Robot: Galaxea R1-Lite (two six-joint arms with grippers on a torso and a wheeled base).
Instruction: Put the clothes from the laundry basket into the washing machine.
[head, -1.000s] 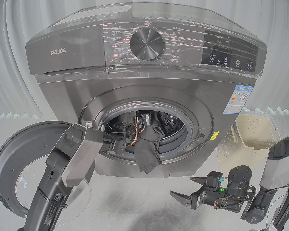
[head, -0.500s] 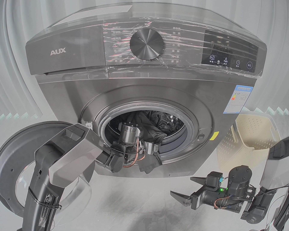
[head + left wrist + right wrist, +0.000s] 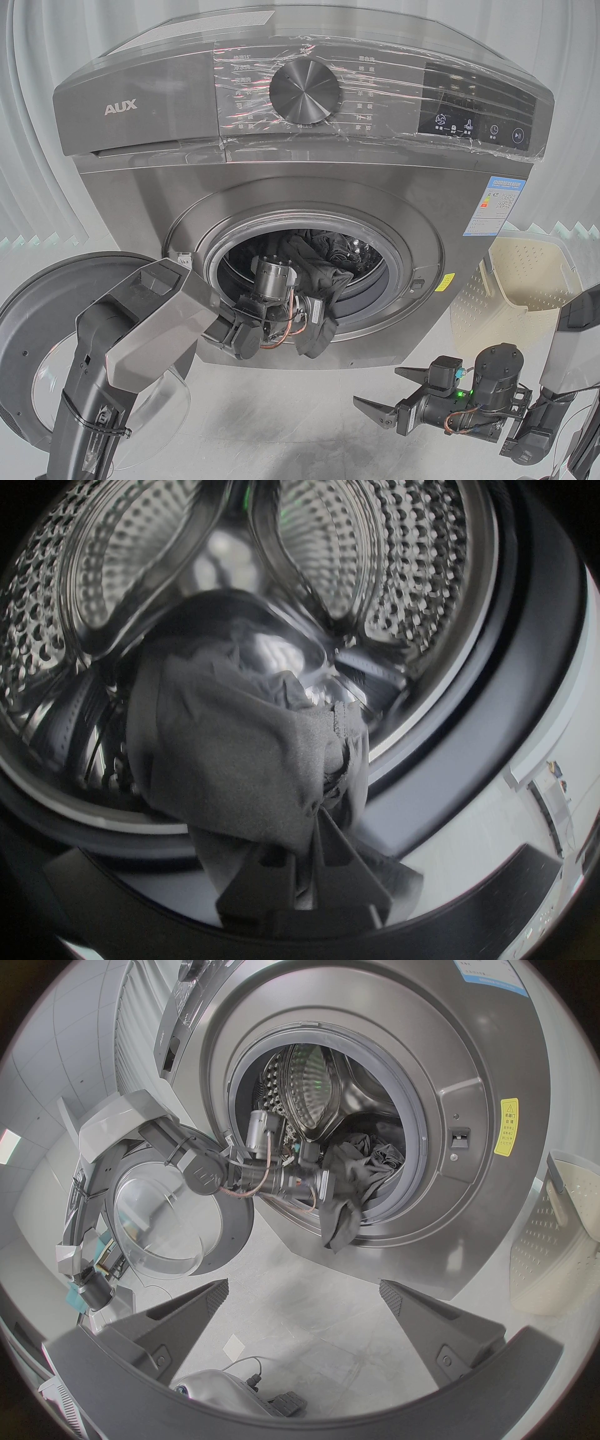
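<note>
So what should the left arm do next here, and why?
Probably push the left gripper deeper into the drum before letting go: it is shut on the dark garment, and a tail of the cloth hangs out over the door seal.

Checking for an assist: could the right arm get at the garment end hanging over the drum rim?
Probably yes: the right gripper hangs open, bare floor between it and the dark garment, though the left gripper crowds that spot.
</note>
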